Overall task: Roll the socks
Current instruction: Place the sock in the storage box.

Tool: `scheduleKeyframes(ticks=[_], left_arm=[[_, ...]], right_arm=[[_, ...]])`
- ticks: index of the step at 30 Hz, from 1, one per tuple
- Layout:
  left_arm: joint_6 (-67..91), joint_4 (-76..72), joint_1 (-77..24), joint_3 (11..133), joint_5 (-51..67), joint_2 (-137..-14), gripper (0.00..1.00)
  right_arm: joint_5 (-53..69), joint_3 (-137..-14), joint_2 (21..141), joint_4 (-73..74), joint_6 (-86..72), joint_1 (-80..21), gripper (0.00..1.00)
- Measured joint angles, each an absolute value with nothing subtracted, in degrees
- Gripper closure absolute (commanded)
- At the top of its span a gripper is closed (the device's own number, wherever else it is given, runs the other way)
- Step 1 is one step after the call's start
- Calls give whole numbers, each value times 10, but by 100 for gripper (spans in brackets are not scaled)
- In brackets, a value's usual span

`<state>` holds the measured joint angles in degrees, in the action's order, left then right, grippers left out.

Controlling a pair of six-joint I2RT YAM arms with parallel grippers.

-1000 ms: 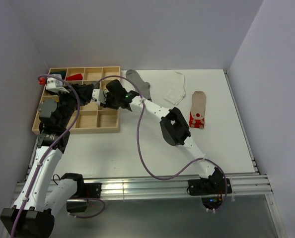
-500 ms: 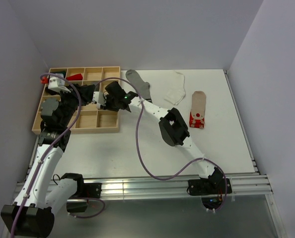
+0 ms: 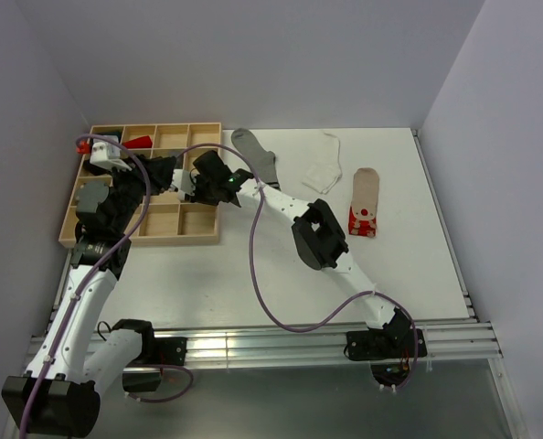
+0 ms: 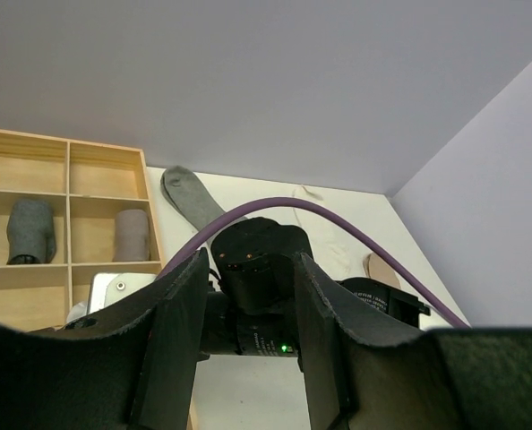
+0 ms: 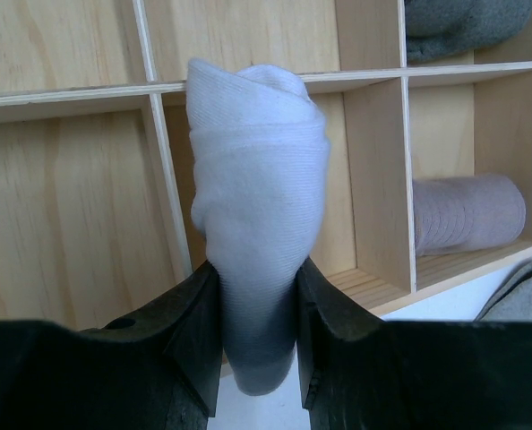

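Note:
My right gripper (image 5: 257, 296) is shut on a rolled white sock (image 5: 257, 224), held upright over the wooden tray (image 5: 69, 206) above a divider between compartments. From above, the right gripper (image 3: 187, 181) hangs over the tray's right side. My left gripper (image 4: 248, 349) stands open and empty, facing the right arm's wrist; in the top view the left gripper (image 3: 166, 171) sits just left of the right one. Flat on the table lie a grey sock (image 3: 256, 153), a white sock (image 3: 324, 163) and a beige sock with a red-and-white end (image 3: 364, 203).
The wooden tray (image 3: 143, 236) lies at the table's left back. Rolled socks stand in its compartments: a pale grey roll (image 5: 467, 213), a dark grey one (image 5: 463, 22), and a red one (image 3: 137, 142) at the back. A purple cable (image 3: 258, 265) loops over the table.
The right gripper with the white roll has edged slightly left over the tray. The left gripper has shifted a little beside it. Both jaws stand as before.

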<state>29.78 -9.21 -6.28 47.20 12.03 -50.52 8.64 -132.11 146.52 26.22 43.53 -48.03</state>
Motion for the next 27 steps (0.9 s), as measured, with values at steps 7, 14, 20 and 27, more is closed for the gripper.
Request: scheduleKeyframes(ticks=[7, 14, 20, 27], left_arm=[[298, -93, -63, 472, 122, -505, 52], [298, -93, -63, 472, 122, -505, 52], [298, -93, -63, 472, 122, -506, 52], [298, -93, -63, 471, 122, -510, 52]], right_arm=[[87, -1321, 1465, 262, 436, -480, 68], [88, -1321, 1465, 262, 442, -480, 55], [89, -1320, 1465, 252, 449, -480, 47], [92, -1320, 1465, 244, 451, -480, 43]])
